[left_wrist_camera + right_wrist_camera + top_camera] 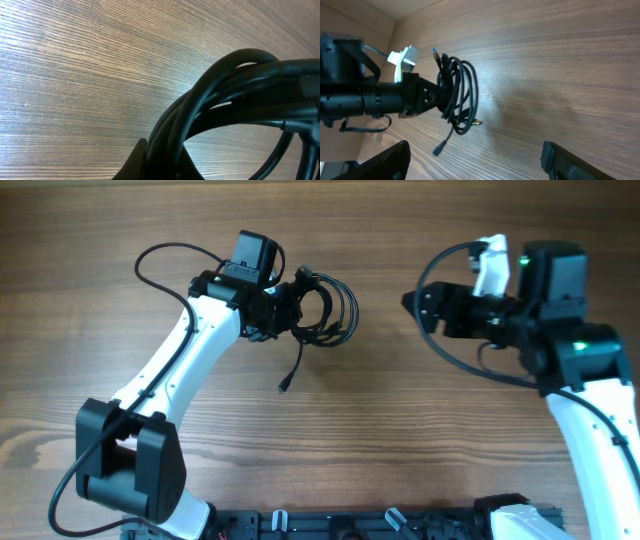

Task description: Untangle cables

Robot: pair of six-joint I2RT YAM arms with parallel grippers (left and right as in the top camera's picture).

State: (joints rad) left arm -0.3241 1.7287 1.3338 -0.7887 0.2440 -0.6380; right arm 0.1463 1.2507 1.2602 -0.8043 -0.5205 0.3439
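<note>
A bundle of thin black cables (325, 308) hangs coiled in loops from my left gripper (288, 310), which is shut on it above the table. One loose end with a plug (285, 385) dangles down toward the front. In the left wrist view the cables (225, 100) fill the right side, pinched between the fingers (160, 162). In the right wrist view the bundle (457, 95) hangs from the left gripper. My right gripper (415, 305) is open and empty, apart from the bundle to its left; its fingers (475, 160) frame bare table.
The wooden table (400, 440) lies under everything. Thicker black arm cables (160, 260) loop by the left arm and another (450, 350) by the right arm. The arm bases stand at the front edge.
</note>
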